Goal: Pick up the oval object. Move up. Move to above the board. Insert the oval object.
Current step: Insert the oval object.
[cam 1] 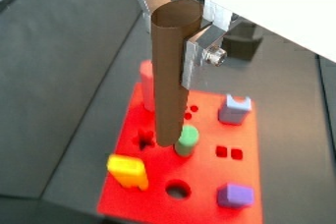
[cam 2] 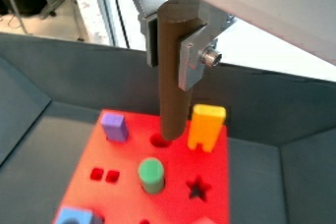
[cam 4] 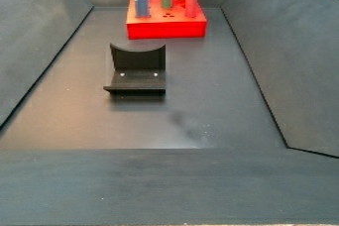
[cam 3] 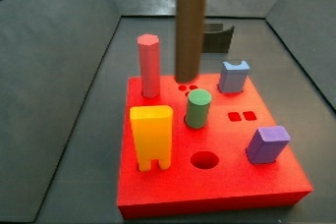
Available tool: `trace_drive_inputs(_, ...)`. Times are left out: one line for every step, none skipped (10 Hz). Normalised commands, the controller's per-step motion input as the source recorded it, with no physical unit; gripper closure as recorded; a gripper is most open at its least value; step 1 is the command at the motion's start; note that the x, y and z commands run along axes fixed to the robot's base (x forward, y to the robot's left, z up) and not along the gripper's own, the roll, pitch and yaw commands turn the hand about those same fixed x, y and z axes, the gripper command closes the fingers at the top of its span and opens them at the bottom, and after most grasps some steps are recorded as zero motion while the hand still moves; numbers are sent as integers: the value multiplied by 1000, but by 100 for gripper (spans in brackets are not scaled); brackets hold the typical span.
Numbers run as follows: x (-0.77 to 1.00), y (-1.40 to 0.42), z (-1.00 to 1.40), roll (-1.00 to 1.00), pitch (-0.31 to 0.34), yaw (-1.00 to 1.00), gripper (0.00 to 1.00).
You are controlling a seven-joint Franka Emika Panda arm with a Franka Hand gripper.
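The pincer [cam 1: 175, 33] grips the oval object [cam 1: 171, 85] over the board [cam 1: 210, 174]; keep it straight and push down slowly.

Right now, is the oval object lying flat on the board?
No: in a side view the oval object stands upright over the board, held by the gripper in a wrist view.

Pegs crowd the board [cam 3: 210, 194] around the gripper [cam 2: 178, 46]; only the fixture [cam 4: 137, 69] interrupts the open floor.
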Motion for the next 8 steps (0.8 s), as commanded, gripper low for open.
trace_drive_inputs(163,-317,-209,27,-43,-817,100)
trace_drive_inputs(63,-194,-166,9,-11,-946,100)
trace_drive_inputs(74,-197,-160,10,-9,-934,100)
trace_drive_inputs(294,-229,-137,3,0,-740,100)
trace_drive_inputs(511,-260,-51,0,0,-520,100)
trace_drive_inputs(554,-217,-9,0,0,-483,100)
trace_drive_inputs(534,-197,-49,3,0,-506,100)
trace_drive_inputs(480,-57,-117,91,0,-594,100)
